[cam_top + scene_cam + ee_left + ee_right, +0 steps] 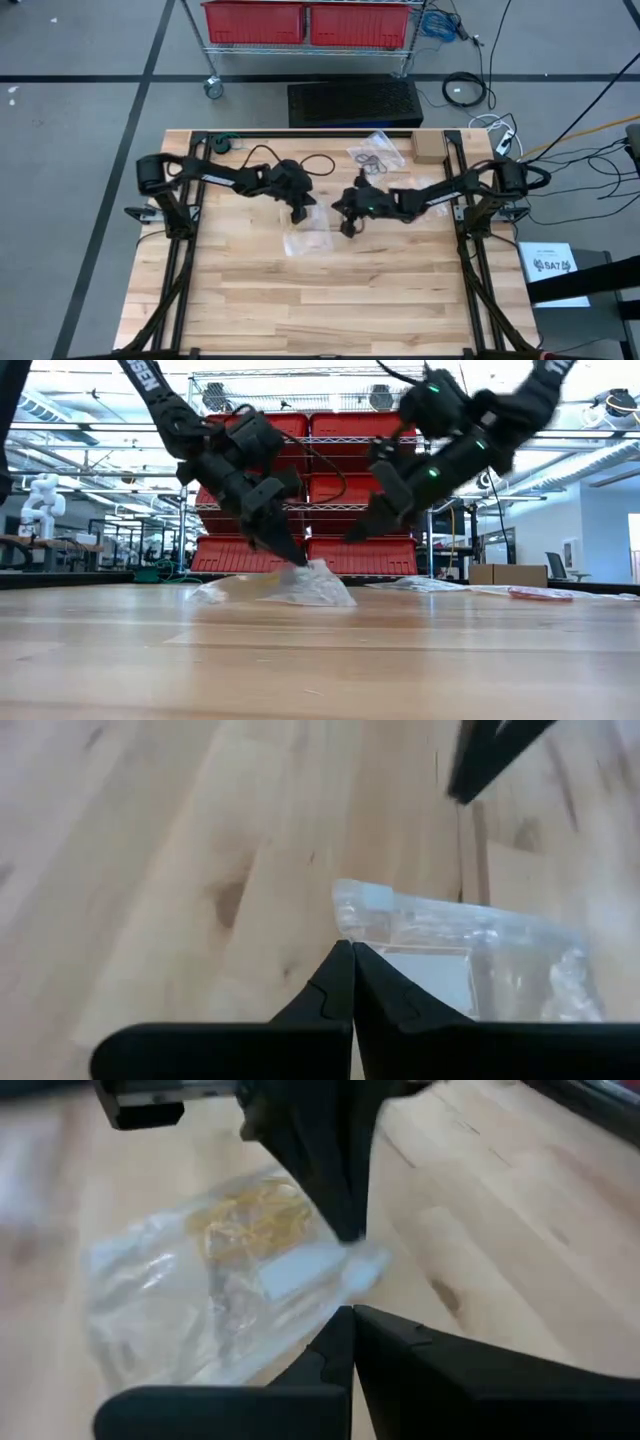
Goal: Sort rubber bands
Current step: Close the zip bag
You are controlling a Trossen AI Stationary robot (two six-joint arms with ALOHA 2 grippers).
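Note:
A clear plastic bag (308, 240) lies mid-table, and in the right wrist view yellowish tan rubber bands (250, 1220) show inside it. My left gripper (299, 214) comes down at the bag's far end, fingers shut. My right gripper (349, 228) is shut just right of the bag. In the low view it (352, 535) hangs clear above the table and I see nothing between its fingers. A second clear bag (375, 155) with dark bands lies flat near the far edge. My left gripper pinches the clear bag at its upper corner (352, 1268) between the two shut fingertips (340, 970). The fingers slant down from above and from the table's left. That corner (312, 566) is raised into a peak, while the bag's remaining part lies on the table.
A cardboard box (428, 148) sits at the far right corner. A small dark object (225, 143) and a black cable loop (312, 162) lie near the far edge. Bare wood (330, 300) fills the near half of the table.

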